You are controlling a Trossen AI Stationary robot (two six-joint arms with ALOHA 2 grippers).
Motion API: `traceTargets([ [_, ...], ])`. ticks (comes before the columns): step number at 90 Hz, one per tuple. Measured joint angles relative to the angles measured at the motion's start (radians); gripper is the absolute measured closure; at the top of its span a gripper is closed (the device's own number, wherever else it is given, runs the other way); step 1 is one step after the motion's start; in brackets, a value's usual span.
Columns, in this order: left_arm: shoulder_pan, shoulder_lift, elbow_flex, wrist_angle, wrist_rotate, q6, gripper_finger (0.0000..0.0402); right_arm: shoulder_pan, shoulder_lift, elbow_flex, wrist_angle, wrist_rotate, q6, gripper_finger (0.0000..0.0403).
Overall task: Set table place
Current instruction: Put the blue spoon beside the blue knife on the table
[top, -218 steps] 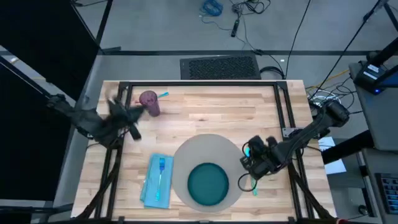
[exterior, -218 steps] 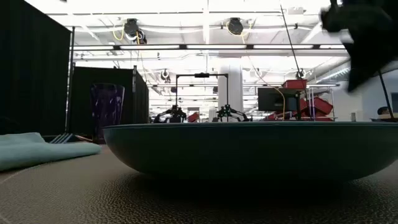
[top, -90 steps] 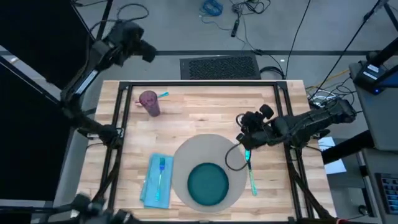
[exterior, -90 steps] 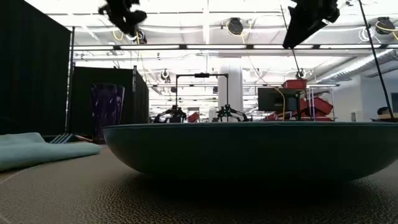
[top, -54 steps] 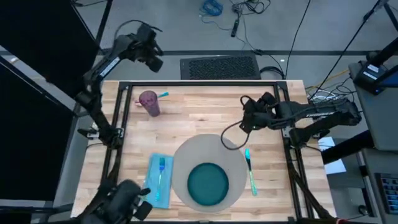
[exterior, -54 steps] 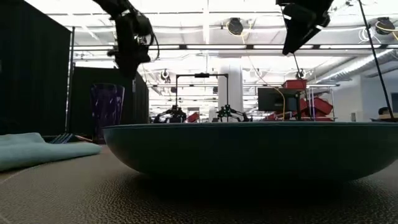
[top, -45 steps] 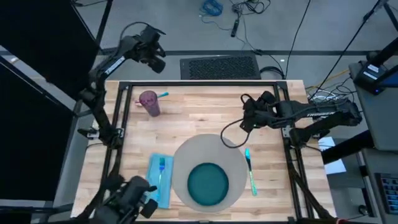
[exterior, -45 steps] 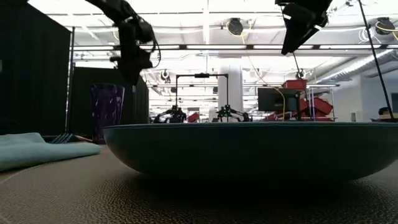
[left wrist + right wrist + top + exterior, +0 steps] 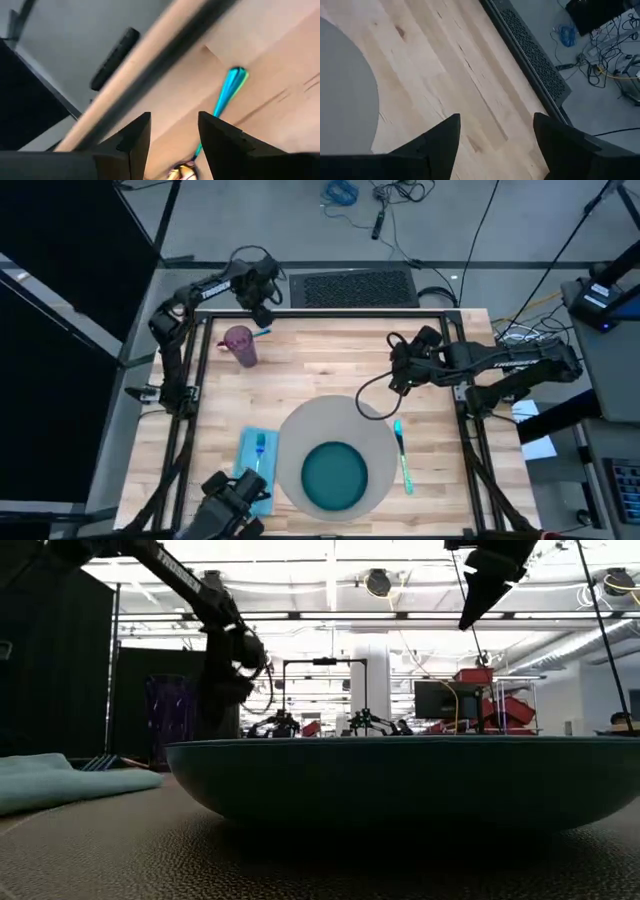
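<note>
Change since earlier frames: the left claw (image 9: 262,308) has swung down from high beyond the far edge to the far-left corner of the worktop; the right claw (image 9: 397,376) has stayed where it was half a second ago, and the items on the worktop lie unchanged.

Left claw: fingers (image 9: 134,137) stand apart with nothing between them, just beyond the purple translucent tumbler (image 9: 240,345) and over the turquoise straight handle (image 9: 262,332) lying beside it; the wrist view shows that handle (image 9: 227,90) ahead between the finger tips.

Right claw: fingers (image 9: 442,137) spread and empty, raised above bare wood, with the far-right rim of the placemat just below and nearside of it.

Worktop: large rectangular light butcher-block wooden top (image 9: 330,360) in a black metal frame.

Place: large flat round grey placemat (image 9: 310,425), on the near middle of the worktop, well apart from the left claw.

Plate: dark teal round plate (image 9: 335,477), resting on the near half of the placemat; fills the low view (image 9: 400,780).

Turquoise utensil: long slim piece (image 9: 402,453) lying at the placemat's right rim, nearside of the right claw; whether it overlaps the mat cannot be told.

Napkin: light blue folded cloth (image 9: 250,470), left of the placemat, with a blue fork (image 9: 259,460) lying on it.
</note>
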Motion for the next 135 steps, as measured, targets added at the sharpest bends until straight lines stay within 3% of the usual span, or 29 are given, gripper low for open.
traceTargets([
  [13, -0.005, 0.003, -0.075, 0.024, 0.075, -0.026, 0.0252, 0.0, 0.0, 0.0, -0.011, 0.0, 0.0, 0.0165],
  [35, -0.009, 0.003, -0.147, 0.108, 0.035, -0.018, 0.0252, 0.0, 0.0, 0.0, -0.014, 0.005, -0.001, 0.0165],
  [87, -0.016, 0.004, -0.271, 0.158, 0.066, 0.015, 0.0252, 0.0, 0.0, 0.0, -0.016, 0.008, -0.002, 0.0165],
  [121, -0.005, 0.01, -0.283, 0.192, 0.058, 0.057, 0.0252, 0.0, 0.0, 0.0, -0.016, 0.008, -0.012, 0.0165],
  [135, 0.005, 0.016, -0.28, 0.184, 0.118, 0.098, 0.0252, 0.0, 0.0, 0.0, -0.018, 0.008, -0.012, 0.0165],
])
